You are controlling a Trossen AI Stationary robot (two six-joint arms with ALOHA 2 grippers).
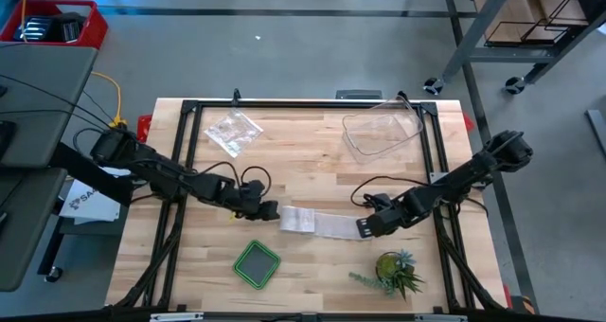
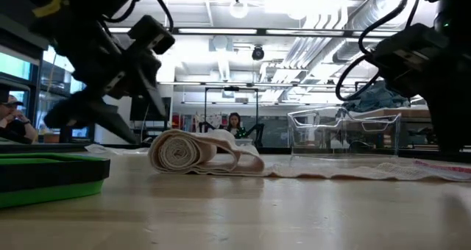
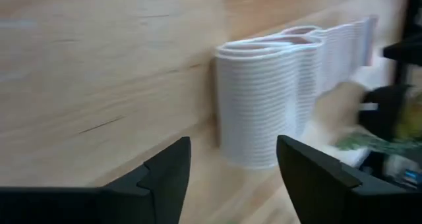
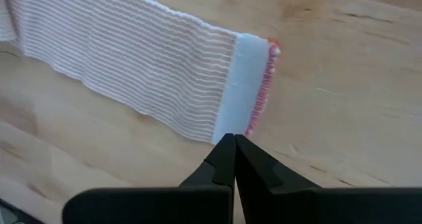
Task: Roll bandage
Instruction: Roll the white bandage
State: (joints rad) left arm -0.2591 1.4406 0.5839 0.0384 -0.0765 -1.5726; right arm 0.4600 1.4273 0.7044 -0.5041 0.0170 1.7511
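Note:
The white bandage (image 1: 327,223) lies flat across the middle of the table. Its left end is wound into a loose, flattened roll (image 2: 184,151) that rests on its side on the wood. My left gripper (image 3: 232,145) stands open just left of the roll (image 3: 264,99), with its fingers apart from the roll. The bandage's right end is a flat strip with a red-stitched edge (image 4: 267,79). My right gripper (image 4: 232,141) is shut, its tips at the near corner of that end. My right gripper points steeply down, its shut tips at the near corner of the bandage's flat right end (image 4: 227,128). Whether the tips press on the cloth or stand just off its edge, I cannot tell. The strip lies flat on the table.
At the back right stands a clear plastic tub (image 1: 379,133), and a crinkly clear bag (image 1: 232,131) lies at the back left. Near the front edge sit a green square lid (image 1: 257,263) and a small green plant (image 1: 393,270). Black frame rails (image 1: 189,133) run along both sides.

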